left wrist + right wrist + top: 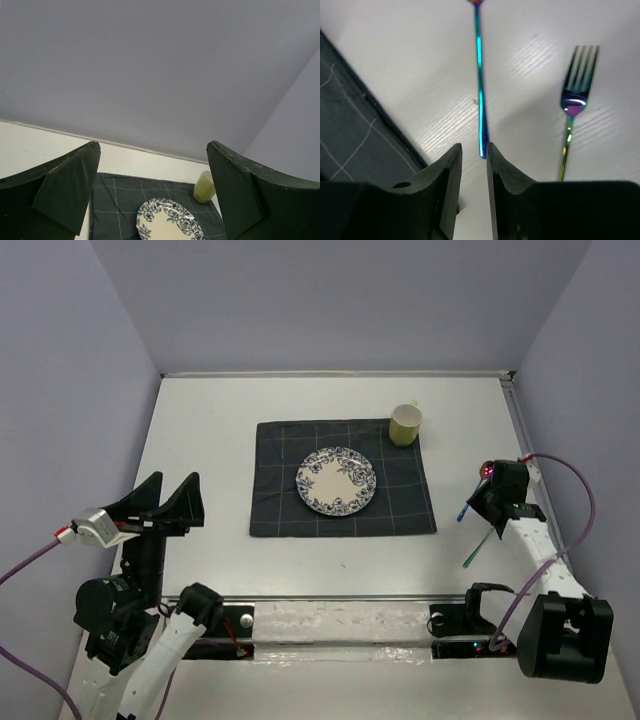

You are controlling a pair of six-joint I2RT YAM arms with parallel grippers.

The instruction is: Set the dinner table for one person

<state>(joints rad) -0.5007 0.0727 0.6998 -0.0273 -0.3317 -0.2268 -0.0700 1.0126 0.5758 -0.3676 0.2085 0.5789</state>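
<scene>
Right wrist: right claw (pixel 472 157) part open above iridescent utensil (pixel 480 85).

Plain lavender walls (pixel 330 300) on three sides; even lighting.

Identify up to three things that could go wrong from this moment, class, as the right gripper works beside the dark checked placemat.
1. The right gripper could pinch only the very end of the thin iridescent utensil, so it might swing or slip.
2. The iridescent metal fork lies close beside it on the white tabletop and could get knocked.
3. The dark grey checked cloth placemat edge is near; a dragged utensil might catch it.
</scene>
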